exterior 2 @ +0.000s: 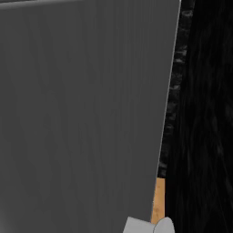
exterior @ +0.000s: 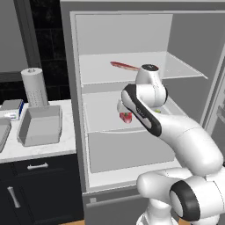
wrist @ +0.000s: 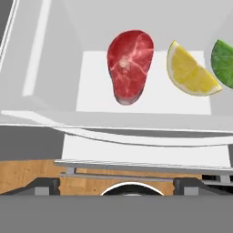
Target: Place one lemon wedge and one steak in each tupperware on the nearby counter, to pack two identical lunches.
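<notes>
Inside the open white fridge (exterior: 132,39), the white arm (exterior: 176,132) reaches toward the middle shelf (exterior: 103,116), its wrist hiding most of what lies there. From the hand view, a raw red steak (wrist: 130,65) lies flat on the white shelf (wrist: 95,86), with a yellow lemon wedge (wrist: 189,73) just beside it and apart from it, and a green round-edged piece (wrist: 224,61) next to the wedge at the picture's edge, cut off so that I cannot tell what it is. The two dark fingertips (wrist: 43,185) stand far apart at the bottom of that view, so the jaws (wrist: 118,186) are spread wide and released, with nothing between them; they are short of the steak and not touching it. In the left base view the steak (exterior: 126,117) shows as a small red patch beside the wrist, and a second reddish steak (exterior: 124,66) lies on the shelf above. Left of the fridge, on the white marble table (exterior: 44,147), sits one grey tupperware (exterior: 40,125), open and with nothing showing inside; the corner of another grey tray (exterior: 3,132) shows at the left edge. A paper-towel roll (exterior: 34,87) stands upright behind the tupperware, and a small white and blue box (exterior: 12,108) lies beside the roll. In the right base view a flat grey panel (exterior 2: 82,113) stands close to the camera, with a dark wall (exterior 2: 205,113) to its right.
</notes>
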